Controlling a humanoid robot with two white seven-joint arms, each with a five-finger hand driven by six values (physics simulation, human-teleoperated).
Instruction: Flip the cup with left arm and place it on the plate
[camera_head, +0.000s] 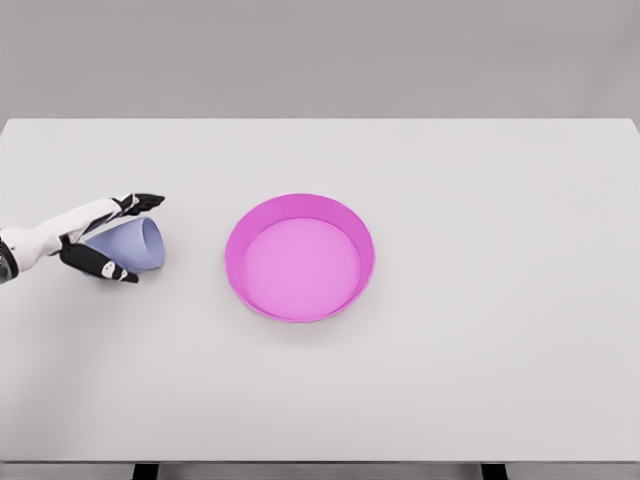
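Observation:
A pale blue-lilac cup (137, 243) lies on its side on the white table (480, 300), its mouth facing right. My left hand (118, 236) reaches in from the left edge and straddles the cup: the fingers (138, 203) run over its far side, the thumb (100, 264) lies along its near side. The hand is spread around the cup and I cannot tell whether it is touching. The magenta plate (365, 240), round with a raised rim, sits right of the cup near the table's middle, with nothing in it. The right arm does not show.
The table's far edge runs along the top against a grey wall, and its near edge runs along the bottom of the picture.

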